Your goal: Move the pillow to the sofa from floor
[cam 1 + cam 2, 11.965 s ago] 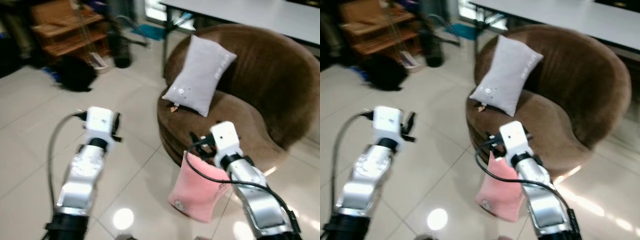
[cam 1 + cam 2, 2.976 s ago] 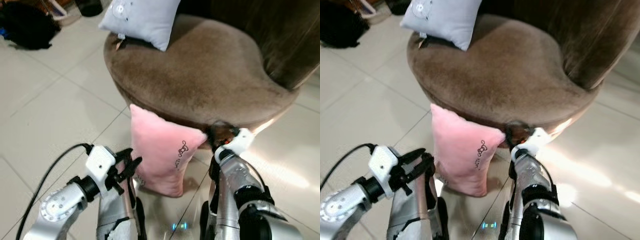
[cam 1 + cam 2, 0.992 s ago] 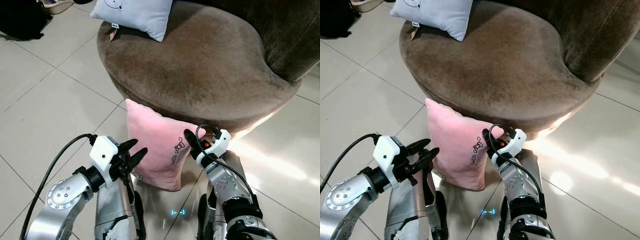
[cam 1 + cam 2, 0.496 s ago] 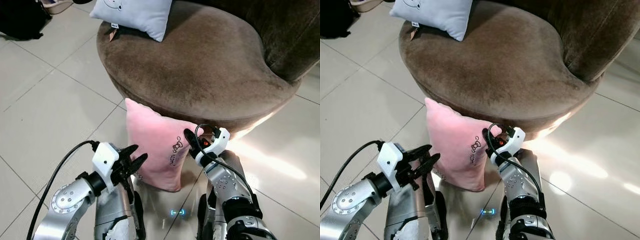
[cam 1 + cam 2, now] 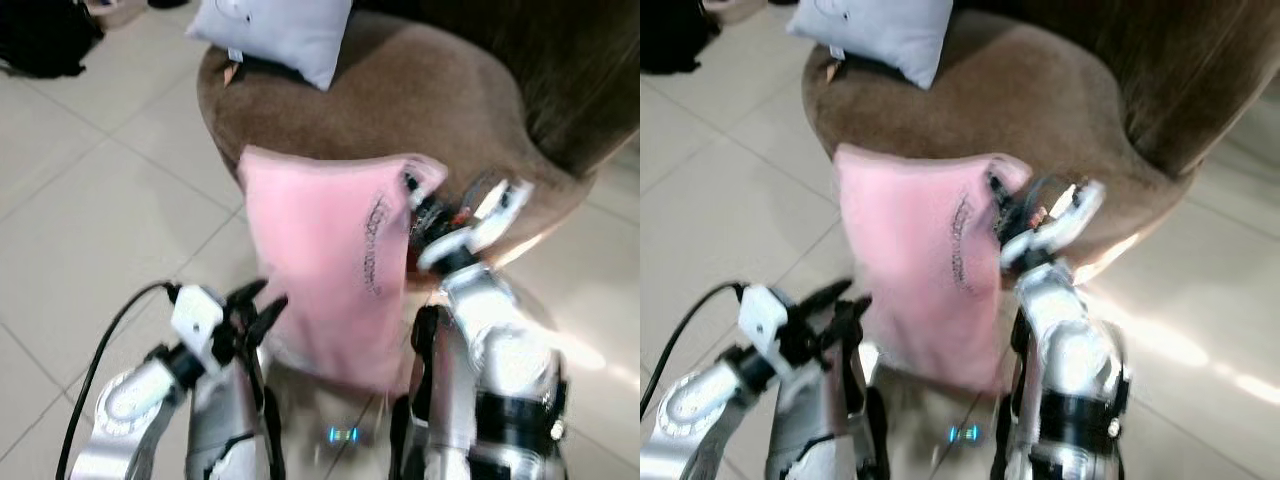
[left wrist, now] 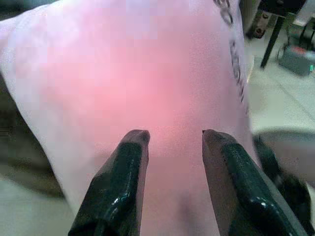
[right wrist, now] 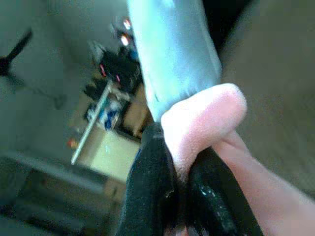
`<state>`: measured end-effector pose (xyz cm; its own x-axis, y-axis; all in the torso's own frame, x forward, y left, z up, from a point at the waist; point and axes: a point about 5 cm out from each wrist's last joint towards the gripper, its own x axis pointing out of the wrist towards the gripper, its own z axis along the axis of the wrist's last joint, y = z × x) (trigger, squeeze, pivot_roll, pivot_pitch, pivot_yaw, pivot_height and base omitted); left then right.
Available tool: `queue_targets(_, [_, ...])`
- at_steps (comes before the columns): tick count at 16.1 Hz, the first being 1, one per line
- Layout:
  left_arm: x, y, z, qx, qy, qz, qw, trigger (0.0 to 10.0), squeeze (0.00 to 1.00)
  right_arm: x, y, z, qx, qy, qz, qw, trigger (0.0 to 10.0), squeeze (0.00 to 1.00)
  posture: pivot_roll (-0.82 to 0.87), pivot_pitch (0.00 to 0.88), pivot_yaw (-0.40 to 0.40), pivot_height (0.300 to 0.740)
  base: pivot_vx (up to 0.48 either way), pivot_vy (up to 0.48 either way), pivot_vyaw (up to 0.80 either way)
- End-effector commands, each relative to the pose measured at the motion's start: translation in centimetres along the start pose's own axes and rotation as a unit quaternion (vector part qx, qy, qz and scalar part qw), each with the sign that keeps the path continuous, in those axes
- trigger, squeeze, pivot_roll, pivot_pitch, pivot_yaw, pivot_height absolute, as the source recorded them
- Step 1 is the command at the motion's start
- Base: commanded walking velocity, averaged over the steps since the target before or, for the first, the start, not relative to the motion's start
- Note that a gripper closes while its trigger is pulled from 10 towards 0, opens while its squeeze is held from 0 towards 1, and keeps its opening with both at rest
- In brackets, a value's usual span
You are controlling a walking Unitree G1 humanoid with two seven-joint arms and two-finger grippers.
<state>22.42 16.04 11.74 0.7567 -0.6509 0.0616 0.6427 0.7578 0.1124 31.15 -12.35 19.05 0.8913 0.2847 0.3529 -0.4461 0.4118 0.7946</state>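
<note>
Before round brown plush sofa (image 5: 440, 110), right gripper (image 5: 415, 200) pinching soft pink pillow (image 5: 325, 270) corner, left gripper (image 5: 262, 308) spread.

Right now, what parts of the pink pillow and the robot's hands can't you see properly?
- Pink pillow: its bottom edge, in the eye views, blurred.
- The dark print on it: blurred, unreadable.
- Right gripper: pinches the pillow's corner; the fingertips are buried in the fabric.
- Left gripper: open before the pillow; whether it touches is unclear.
- Grey pillow on the sofa: cut off by the top edge.
</note>
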Motion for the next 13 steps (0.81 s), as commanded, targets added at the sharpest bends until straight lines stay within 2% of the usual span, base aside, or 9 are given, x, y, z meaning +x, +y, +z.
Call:
queue_targets(1, [1.0, 0.6, 2.4, 0.018, -0.04, 0.014, 0.999, 10.0, 0.0, 1.1, 2.8, 2.6, 0.012, -0.084, 0.037, 0.996, 0.0, 0.0, 0.05, 0.07, 0.037, 0.443, 0.0, 0.0, 0.0])
queue_targets(2, [2.8, 1.0, 5.0, 0.031, -0.079, 0.029, 0.996, 10.0, 0.0, 1.6, 2.9, 4.3, -0.014, -0.109, 0.011, 0.994, 0.0, 0.0, 0.04, 0.056, 0.032, 0.443, 0.0, 0.0, 0.0])
queue_targets(3, [4.1, 1.3, 6.8, 0.044, -0.108, 0.045, 0.992, 10.0, 0.0, 1.8, 2.7, 5.6, -0.067, -0.122, -0.033, 0.99, 0.0, 0.0, 0.03, 0.045, 0.029, 0.443, 0.0, 0.0, 0.0])
queue_targets(4, [5.4, 1.6, 8.5, 0.056, -0.133, 0.063, 0.987, 10.0, 0.0, 1.8, 2.8, 6.8, -0.106, -0.13, -0.067, 0.984, 9.9, 0.0, 0.03, 0.035, 0.026, 0.443, 0.0, 0.0, 0.0])
queue_targets(5, [6.0, 1.8, 9.3, 0.062, -0.142, 0.071, 0.985, 10.0, 0.0, 1.9, 2.8, 7.3, -0.122, -0.127, -0.075, 0.982, 10.0, 0.0, 0.02, 0.023, 0.023, 0.443, 0.0, 0.0, 0.0])
queue_targets(6, [7.0, 1.9, 11.3, 0.075, -0.15, 0.09, 0.982, 10.0, 0.0, 1.8, 4.5, 8.7, -0.22, -0.131, -0.07, 0.964, 10.0, 0.0, 0.01, 0.009, 0.03, 0.443, 0.0, 0.0, 0.0])
queue_targets(7, [7.1, 1.9, 11.7, 0.076, -0.15, 0.094, 0.981, 10.0, 0.0, 1.8, 5.0, 8.9, -0.24, -0.137, -0.067, 0.959, 10.0, 0.0, 0.0, 0.006, 0.033, 0.443, 0.0, 0.0, 0.0])
queue_targets(9, [8.0, 1.8, 13.4, 0.082, -0.166, 0.091, 0.979, 10.0, 0.0, 1.9, 7.7, 9.9, -0.224, -0.176, -0.041, 0.958, 10.0, 0.0, -0.02, 0.0, 0.055, 0.458, 0.0, 0.0, 0.0])
queue_targets(13, [9.1, 2.5, 14.8, 0.091, -0.172, 0.111, 0.975, 10.0, 0.0, 2.5, 9.5, 10.2, -0.259, -0.197, -0.043, 0.945, 10.0, 0.0, -0.03, 0.0, 0.065, 0.498, 0.0, 0.0, 0.0])
